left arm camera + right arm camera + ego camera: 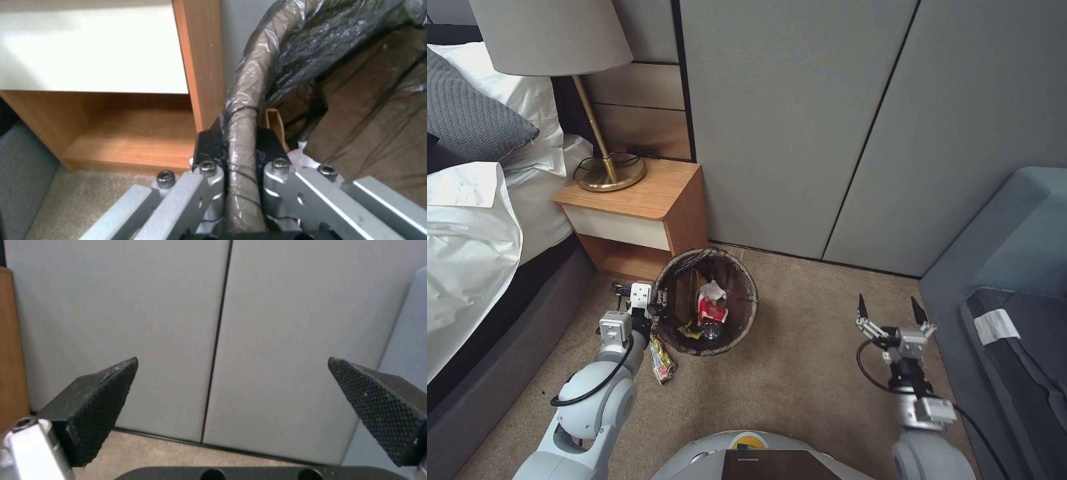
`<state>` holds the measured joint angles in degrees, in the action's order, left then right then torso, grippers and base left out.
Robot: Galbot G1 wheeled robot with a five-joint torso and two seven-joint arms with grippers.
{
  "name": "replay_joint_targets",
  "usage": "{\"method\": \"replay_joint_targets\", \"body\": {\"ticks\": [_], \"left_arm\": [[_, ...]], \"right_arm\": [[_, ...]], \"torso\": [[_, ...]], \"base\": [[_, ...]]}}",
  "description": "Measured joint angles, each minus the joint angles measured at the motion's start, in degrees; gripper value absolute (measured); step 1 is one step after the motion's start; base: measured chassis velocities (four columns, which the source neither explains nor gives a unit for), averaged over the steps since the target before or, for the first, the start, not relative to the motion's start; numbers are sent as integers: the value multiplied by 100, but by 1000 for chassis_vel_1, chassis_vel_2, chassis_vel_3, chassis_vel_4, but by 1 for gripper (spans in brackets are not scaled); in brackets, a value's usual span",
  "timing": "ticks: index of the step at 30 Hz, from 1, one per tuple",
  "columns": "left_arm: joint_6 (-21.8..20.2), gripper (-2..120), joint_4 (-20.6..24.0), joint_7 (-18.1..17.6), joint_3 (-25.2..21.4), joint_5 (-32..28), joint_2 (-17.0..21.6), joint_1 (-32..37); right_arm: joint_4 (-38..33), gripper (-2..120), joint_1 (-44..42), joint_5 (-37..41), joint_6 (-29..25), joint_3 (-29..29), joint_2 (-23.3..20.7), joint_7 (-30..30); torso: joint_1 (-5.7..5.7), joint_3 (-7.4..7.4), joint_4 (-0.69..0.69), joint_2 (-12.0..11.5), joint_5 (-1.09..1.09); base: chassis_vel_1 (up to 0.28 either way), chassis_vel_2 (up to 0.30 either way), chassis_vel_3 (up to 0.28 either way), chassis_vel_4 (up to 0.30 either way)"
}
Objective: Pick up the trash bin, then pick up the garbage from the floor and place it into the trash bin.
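1. Trash bin [740, 327] is held up off the carpet [807, 373] just in front of the wooden nightstand [647, 207], beside the bed [474, 267]; its dark crinkled bag [311, 43] is folded over the rim.
2. Inside the bin lie a tan paper bag [694, 290], a crumpled white tissue [714, 291], a red-and-white packet [712, 311], a yellow snack wrapper [690, 329] and a small bottle [712, 331].
3. Left gripper [240, 143] is clamped on the bin's near-left rim, one black finger [208, 146] outside and the other inside the bag-covered edge.
4. Another packet [662, 360] lies on the carpet, just beside the left arm [607, 380].
5. Right gripper [892, 309] hovers above the carpet well to the right of the bin, near the grey sofa [1014, 320]; its fingers [102, 396] are spread wide with nothing between them, pointing at the grey wall panels [222, 323].
6. A brass lamp [607, 167] stands on the nightstand.
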<state>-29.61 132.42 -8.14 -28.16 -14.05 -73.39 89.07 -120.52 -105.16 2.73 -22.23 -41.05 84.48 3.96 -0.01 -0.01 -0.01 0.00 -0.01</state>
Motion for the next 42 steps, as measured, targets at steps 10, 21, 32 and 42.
{"method": "replay_joint_targets", "body": {"ticks": [10, 21, 32, 42], "left_arm": [[-148, 5, 159, 55, -7, 13, -11, 211], [-197, 5, 319, 89, -11, 81, -72, 377], [-40, 5, 236, 137, -23, 146, -94, 462], [-39, 5, 237, 130, -39, 128, -100, 429]], "right_arm": [[-292, 100, -517, 40, -422, -286, 470, -383], [-563, 100, -656, 302, -264, -415, 571, -737], [-663, 100, -648, 299, -105, -364, 606, -743], [-690, 100, -582, 283, 23, -305, 604, -762]], "torso": [[0, 0, 1, 0, 0], [0, 0, 1, 0, 1], [0, 1, 1, 0, 1], [0, 1, 1, 0, 0]], "base": [[0, 0, 0, 0], [0, 0, 0, 0], [13, 14, 12, 14], [58, 60, 48, 54]]}}
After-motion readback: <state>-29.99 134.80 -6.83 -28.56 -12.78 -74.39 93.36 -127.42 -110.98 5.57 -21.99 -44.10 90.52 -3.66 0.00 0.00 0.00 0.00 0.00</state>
